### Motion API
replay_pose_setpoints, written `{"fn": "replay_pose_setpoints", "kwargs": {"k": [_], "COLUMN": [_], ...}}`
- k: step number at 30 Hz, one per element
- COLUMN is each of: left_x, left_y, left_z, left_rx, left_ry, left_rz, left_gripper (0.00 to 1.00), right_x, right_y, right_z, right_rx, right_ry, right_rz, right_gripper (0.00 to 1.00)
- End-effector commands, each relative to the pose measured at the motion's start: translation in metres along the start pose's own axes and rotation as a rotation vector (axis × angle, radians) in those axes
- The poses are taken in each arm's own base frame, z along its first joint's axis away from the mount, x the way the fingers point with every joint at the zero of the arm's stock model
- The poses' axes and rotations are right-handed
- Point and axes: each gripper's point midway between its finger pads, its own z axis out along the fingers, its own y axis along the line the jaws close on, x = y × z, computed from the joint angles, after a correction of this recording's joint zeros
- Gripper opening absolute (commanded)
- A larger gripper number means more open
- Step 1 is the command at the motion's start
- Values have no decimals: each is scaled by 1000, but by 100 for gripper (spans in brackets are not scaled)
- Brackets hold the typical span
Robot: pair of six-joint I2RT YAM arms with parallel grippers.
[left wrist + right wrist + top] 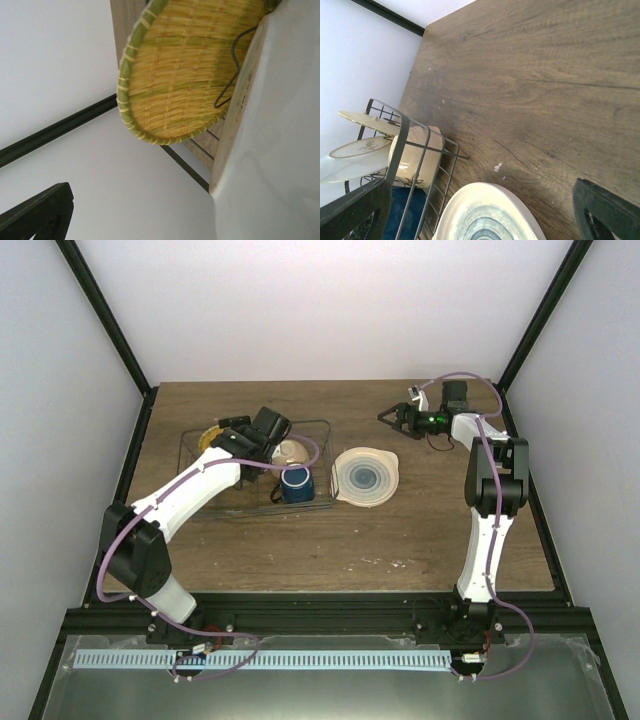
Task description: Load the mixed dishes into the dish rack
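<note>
The dark wire dish rack (318,426) stands left of centre. In it are the yellow-orange grid plate (211,436) on edge, the cream bowl (291,451) and the dark blue mug (296,484). My left gripper (236,430) reaches into the rack's back left. In the left wrist view one finger (37,215) stands far out, so the jaws are open. The yellow plate (175,70) is just ahead, and a pale plate with a reddish edge (270,150) hides the other finger. The blue-ringed pale plate (366,477) lies flat right of the rack. My right gripper (392,418) is open and empty above the back right.
The right wrist view shows the rack's corner (422,150), the bowl (415,155), the mug (405,210), two plates on edge (365,120) and the pale plate (490,215) below. White walls with black frame bars enclose the wooden table (420,540).
</note>
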Motion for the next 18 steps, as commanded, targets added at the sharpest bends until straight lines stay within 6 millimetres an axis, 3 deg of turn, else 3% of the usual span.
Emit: {"fn": "replay_pose_setpoints", "kwargs": {"k": [1,9,15,18], "left_x": [-11,-39,-68,-79], "left_y": [8,61,123,147], "left_z": [-22,-68,-122,-127], "left_rx": [10,20,2,-28], "left_ry": [-61,-292,-608,-692], "left_rz": [-71,-267,-512,-607], "left_gripper": [100,100,100,100], "right_x": [-24,-31,-23,-15], "right_y": [16,18,12,4], "right_z": [-10,-15,-21,-25], "right_rx": [2,39,114,184], "right_ry": [-31,-37,-19,-7], "right_rz": [-69,-94,-100,-95], "right_gripper": [100,100,100,100]}}
